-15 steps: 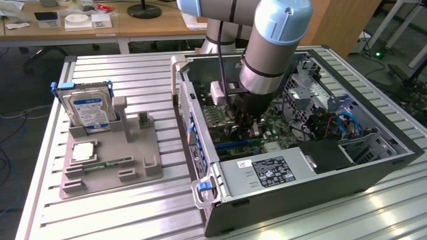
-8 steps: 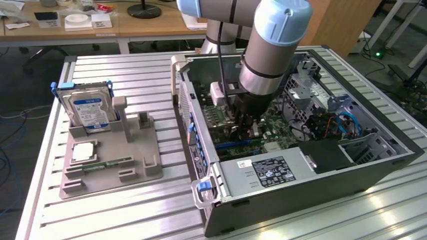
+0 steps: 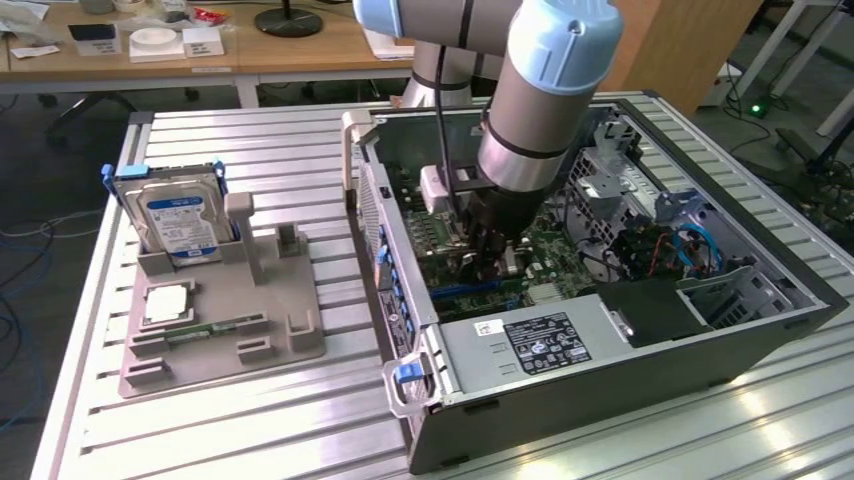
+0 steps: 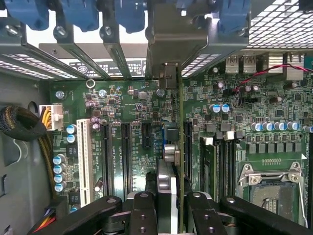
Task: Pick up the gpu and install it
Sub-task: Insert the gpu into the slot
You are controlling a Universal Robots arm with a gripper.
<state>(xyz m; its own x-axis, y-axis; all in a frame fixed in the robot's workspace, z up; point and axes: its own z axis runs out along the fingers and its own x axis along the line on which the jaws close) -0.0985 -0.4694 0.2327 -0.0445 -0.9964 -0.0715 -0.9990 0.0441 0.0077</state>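
The claw [image 4: 168,215] is pinching the gpu [image 4: 180,147], which is seen edge-on in the wrist view as a thin green card standing between the black fingers [image 4: 142,210]. The card is reaching down toward the green board [image 4: 132,112] of the computer, and its pale metal end strip [image 4: 168,44] is standing at the back wall among the blue clips [image 4: 129,12]. It is lying in line with the long black slots [image 4: 124,152], just beside one of them; whether it is already sitting fully inside a slot I cannot tell.

In the exterior view the claw [image 3: 483,262] is hanging inside the open computer case [image 3: 747,340], under the grey and blue arm [image 3: 541,100]. At about 5 o'clock from the claw the grey power box [image 3: 534,345] with a black label is sitting in the case. At about 3 o'clock blue cables [image 3: 701,250] are lying near the case wall.

Well apart, at about 9 o'clock from the case, a grey holder tray [image 3: 260,310] is resting on the ribbed metal surface [image 3: 240,430]. A hard drive [image 3: 180,220] with a blue label is standing upright in it, and a narrow green memory stick [image 3: 200,330] is lying near its front.
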